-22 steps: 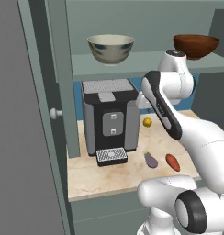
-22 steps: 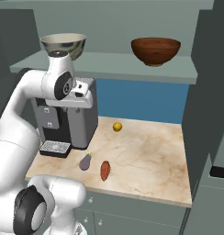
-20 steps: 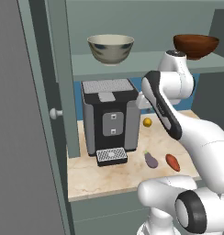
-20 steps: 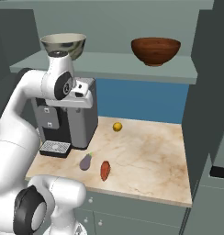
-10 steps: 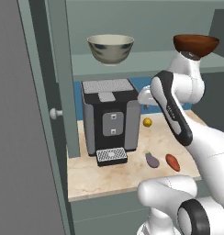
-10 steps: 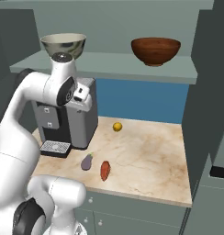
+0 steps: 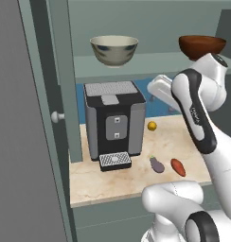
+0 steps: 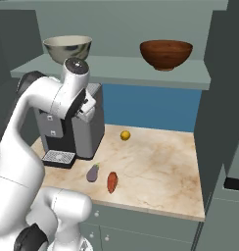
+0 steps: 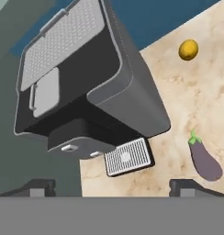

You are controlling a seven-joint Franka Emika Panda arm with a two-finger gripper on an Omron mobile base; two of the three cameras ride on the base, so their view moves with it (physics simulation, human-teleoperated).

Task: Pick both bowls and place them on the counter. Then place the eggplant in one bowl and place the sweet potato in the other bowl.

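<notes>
Up on the grey-green shelf [image 8: 116, 66] above the coffee machine [image 7: 113, 120], both bowls are parked: the grey-beige bowl [image 7: 114, 50] sits pretty much straight over the machine, and the reddish-brown bowl [image 8: 166, 54] is well off to the machine's right side on the same board. Neither one is on the bench [image 8: 155, 166].

Down on the bench, the eggplant [image 7: 156, 164] lies just in front and to the right of the machine's drip grille [image 9: 128, 157], green stem tip pointing back toward the machine. The sweet potato [image 7: 178, 167] is right beside it, on the side away from the machine, apart but close. A small yellow ball [image 8: 125, 135] sits further back, near the blue wall behind the machine.

The pincer [image 9: 112, 186] hangs above the machine's front corner, fingers spread wide with nothing between them.

The machine has a perforated lid and two small buttons on its face, but I can't make out any brand or lettering on it. There's a faint mark on the arm's white link, too small to read.
</notes>
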